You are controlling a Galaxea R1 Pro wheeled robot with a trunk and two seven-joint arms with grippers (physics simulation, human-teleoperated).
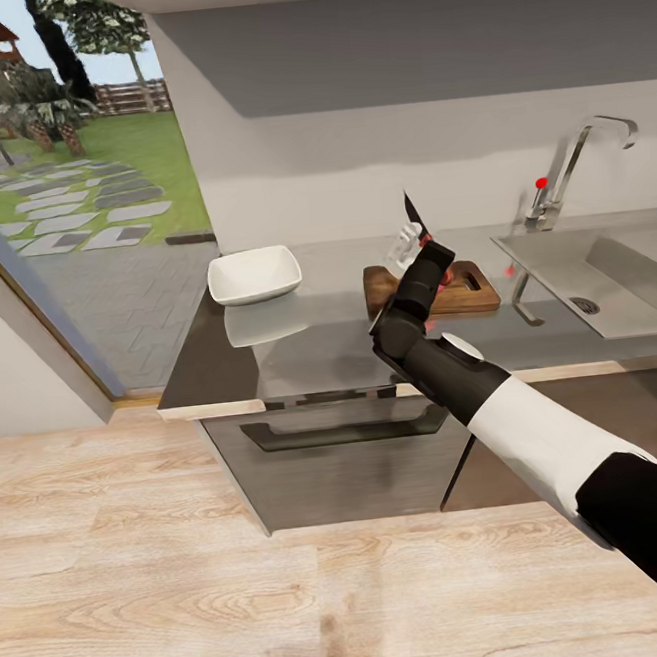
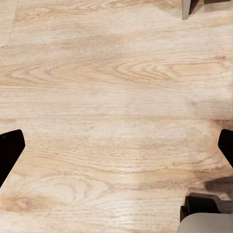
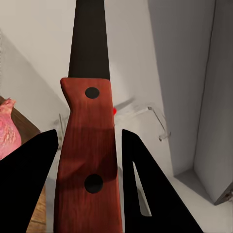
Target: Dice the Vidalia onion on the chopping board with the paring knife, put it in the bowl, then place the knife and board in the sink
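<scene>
Gripping the red-handled paring knife [image 3: 87,160] between the two dark fingers of my right gripper [image 1: 428,255], I hold it above the brown wooden chopping board [image 1: 474,297] with its dark blade pointing up toward the white wall. Seen from my right wrist, both fingers press against the sides of the riveted handle, and a pinkish-red piece of Vidalia onion [image 3: 7,131] lies on the board's edge beside them — whether it is whole or cut I cannot tell. From my head, the board sits on the long grey brushed-steel countertop [image 1: 320,339], between the shallow white squarish bowl [image 1: 254,274] and the rectangular stainless-steel sink [image 1: 605,277] with its tall curved chrome tap [image 1: 579,164]. My left gripper [image 2: 116,145] hangs over the pale wooden floor [image 2: 107,87], its black fingertips spread wide apart — nothing between them.
</scene>
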